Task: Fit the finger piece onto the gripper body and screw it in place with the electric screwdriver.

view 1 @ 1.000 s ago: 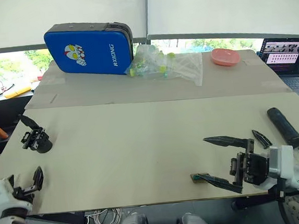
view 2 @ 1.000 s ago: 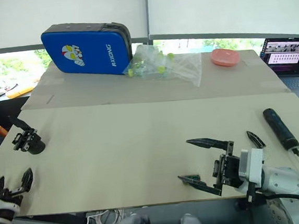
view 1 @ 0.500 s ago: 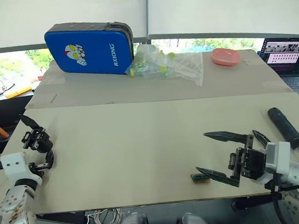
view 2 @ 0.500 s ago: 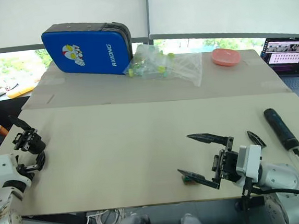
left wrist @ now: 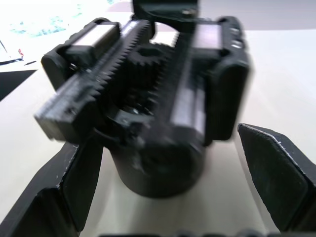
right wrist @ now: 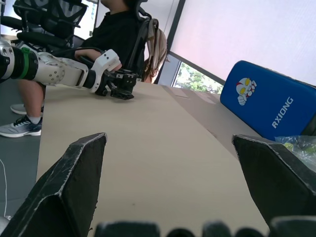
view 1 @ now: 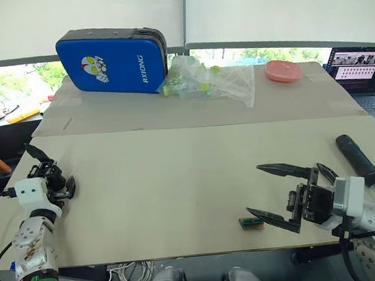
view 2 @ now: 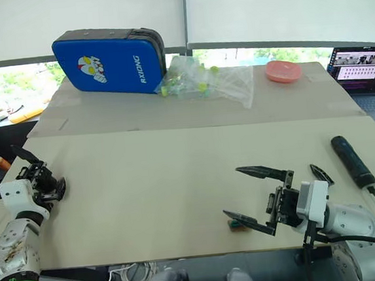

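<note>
While the left tool (left wrist: 163, 197) brackets the gripper body (left wrist: 153, 118) at the table's (view 1: 177, 174) left edge, fingers apart, next close; the right tool (view 1: 271, 192) gapes empty beside the finger piece (view 1: 327, 173).

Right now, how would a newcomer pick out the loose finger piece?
Start at the pale wooden table and go to its right edge, where the thick black electric screwdriver lies. Just left of it lies the small black tapered finger piece, loose and far shorter than the right gripper fingers beside it.
</note>
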{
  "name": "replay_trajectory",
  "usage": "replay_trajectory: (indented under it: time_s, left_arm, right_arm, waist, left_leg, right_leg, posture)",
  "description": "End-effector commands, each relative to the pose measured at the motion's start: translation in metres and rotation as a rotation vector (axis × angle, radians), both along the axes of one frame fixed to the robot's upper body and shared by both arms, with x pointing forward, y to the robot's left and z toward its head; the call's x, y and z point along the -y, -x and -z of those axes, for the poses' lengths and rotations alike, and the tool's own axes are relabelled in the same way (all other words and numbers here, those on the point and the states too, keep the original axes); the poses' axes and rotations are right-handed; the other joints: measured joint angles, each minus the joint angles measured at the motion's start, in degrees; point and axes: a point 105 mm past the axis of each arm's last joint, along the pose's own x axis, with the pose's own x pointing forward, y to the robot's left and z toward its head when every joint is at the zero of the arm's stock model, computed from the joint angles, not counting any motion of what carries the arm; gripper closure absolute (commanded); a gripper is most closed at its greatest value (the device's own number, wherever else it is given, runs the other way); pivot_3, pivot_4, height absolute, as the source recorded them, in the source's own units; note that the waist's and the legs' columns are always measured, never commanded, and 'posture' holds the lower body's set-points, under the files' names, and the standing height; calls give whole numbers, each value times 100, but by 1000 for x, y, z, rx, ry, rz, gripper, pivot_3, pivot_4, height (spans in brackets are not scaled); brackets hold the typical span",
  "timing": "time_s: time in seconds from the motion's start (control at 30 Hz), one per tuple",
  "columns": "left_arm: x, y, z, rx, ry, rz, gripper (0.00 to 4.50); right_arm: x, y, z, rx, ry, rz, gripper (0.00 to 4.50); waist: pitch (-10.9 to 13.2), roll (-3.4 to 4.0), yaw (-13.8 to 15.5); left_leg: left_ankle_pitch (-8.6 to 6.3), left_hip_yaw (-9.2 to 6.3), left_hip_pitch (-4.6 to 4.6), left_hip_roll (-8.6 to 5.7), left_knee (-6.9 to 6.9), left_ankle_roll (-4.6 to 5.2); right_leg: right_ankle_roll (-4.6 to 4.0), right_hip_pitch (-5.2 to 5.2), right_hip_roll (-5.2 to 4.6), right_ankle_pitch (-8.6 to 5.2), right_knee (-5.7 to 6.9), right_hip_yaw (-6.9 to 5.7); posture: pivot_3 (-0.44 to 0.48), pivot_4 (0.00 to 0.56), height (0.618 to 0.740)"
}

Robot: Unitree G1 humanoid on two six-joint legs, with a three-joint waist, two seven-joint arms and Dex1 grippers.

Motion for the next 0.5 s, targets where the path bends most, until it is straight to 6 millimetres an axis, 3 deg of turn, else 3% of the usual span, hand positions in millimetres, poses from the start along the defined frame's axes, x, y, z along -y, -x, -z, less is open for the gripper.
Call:
replay_trajectory:
  time_s: [0.03, 0.1, 0.13, 0.2, 0.3, 0.37, 0.5]
  left_arm:
    - [-4, -1, 2, -10, -9, -8, 0]
    - [-3, -2, 5, -15, -2, -3, 0]
    - [-4, -2, 7, -24, -1, -11, 258]
    - [-4, 0, 13, -44, 4, -14, 882]
    - [-4, 3, 15, -41, 20, -10, 2178]
    - [3, 2, 7, 22, 55, 30, 2162]
    - [33, -2, -35, 225, 83, 216, 2162]
  right_arm:
    - [2, 2, -8, 48, 16, 10, 24]
    - [2, 2, -8, 47, 18, 14, 24]
    - [3, 3, -8, 45, 18, 16, 5]
    - [4, 3, -9, 44, 20, 23, 0]
    - [5, 4, -9, 46, 21, 34, 0]
    - [5, 5, -9, 45, 21, 39, 0]
    - [8, 7, -8, 39, 25, 52, 0]
  waist:
    - [0, 1, -6]
    - [-1, 4, -3]
    - [-2, 6, -2]
    - [-3, 12, -2]
    - [-7, 21, -7]
    - [-7, 23, -14]
    - [-4, 18, 3]
  left_leg:
    - [0, 0, 0, 0, 0, 0]
    - [0, 0, 2, 0, 0, 0]
    - [0, 0, 3, 0, -1, 0]
    - [0, 0, 5, 0, -1, 0]
    - [0, 1, 11, 0, -3, 0]
    - [0, 3, 13, 0, -4, 0]
    - [-2, 5, 10, -2, -5, 2]
  right_leg:
    - [0, 0, 0, 0, 0, 0]
    - [0, 0, 0, 0, 0, 0]
    - [0, 1, 0, 0, 1, -1]
    - [0, 2, -1, 0, 2, -1]
    - [0, 4, -2, 0, 2, -1]
    - [0, 5, -4, 0, 2, -1]
    - [1, 5, -13, 0, -3, -7]
  posture:
    - [0, 150, 740]
    - [0, 150, 740]
    - [0, 150, 740]
    - [0, 150, 740]
    - [0, 150, 740]
    - [0, 150, 740]
    - [0, 150, 740]
